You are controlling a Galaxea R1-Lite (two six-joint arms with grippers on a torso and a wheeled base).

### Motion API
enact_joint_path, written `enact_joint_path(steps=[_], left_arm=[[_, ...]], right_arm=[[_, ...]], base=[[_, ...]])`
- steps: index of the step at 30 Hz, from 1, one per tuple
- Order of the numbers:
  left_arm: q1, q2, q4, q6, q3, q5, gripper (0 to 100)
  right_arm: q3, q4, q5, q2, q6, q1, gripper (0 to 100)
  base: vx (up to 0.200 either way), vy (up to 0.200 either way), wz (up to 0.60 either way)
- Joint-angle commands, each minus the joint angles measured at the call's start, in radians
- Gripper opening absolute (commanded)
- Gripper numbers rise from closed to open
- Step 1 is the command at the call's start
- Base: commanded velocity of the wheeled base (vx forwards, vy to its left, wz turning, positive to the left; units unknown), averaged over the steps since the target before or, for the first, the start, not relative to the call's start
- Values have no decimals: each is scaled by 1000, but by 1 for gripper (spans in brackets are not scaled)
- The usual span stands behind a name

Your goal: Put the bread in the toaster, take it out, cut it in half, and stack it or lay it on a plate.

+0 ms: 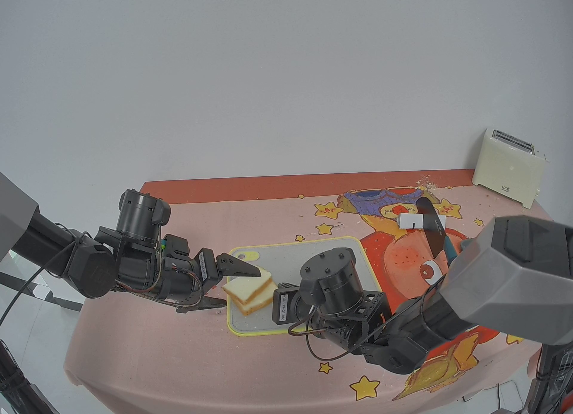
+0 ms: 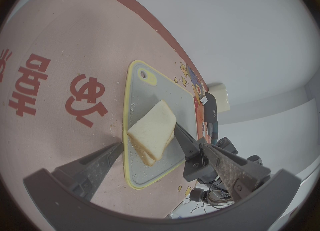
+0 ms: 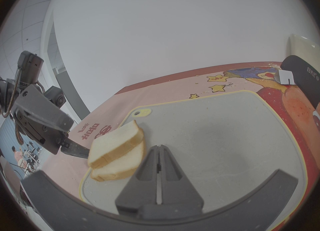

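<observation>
On desk [image 1: 179, 337], finds stacked bread [image 1: 250, 293] between spread fingers of left gripper [image 1: 240, 287], with closed right gripper [image 3: 159, 148] just beside on opposite side.

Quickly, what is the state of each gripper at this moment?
Left gripper: open, one finger on each side of the stacked bread.
Right gripper: shut, holding nothing, its tips next to the stacked bread.

Soft, even light washes over the table, and the white wall [image 1: 286, 45] reads flat and bright. The bread stack [image 3: 115, 150] drops only a faint shadow onto the cutting board [image 3: 216, 135]. Both wrist views bow hard at the edges, dark corners ringing each one. A dim smudge of shadow lies on the tablecloth [image 2: 60, 135] beside the board.
</observation>
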Motion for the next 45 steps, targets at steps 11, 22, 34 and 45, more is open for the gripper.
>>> enact_joint_path(steps=[11, 22, 34, 45], left_arm=[[4, 6, 0, -2, 1, 3, 100], [5, 7, -2, 0, 0, 5, 100], [7, 12, -8, -25, -3, 6, 100], [7, 10, -16, -37, -2, 23, 0]], right_arm=[[-16, -8, 9, 3, 3, 32, 0], [10, -17, 7, 43, 8, 55, 0], [84, -17, 1, -99, 12, -12, 0], [225, -18, 98, -360, 49, -193, 0]], base=[[0, 0, 0], [0, 0, 0], [0, 0, 0], [0, 0, 0]])
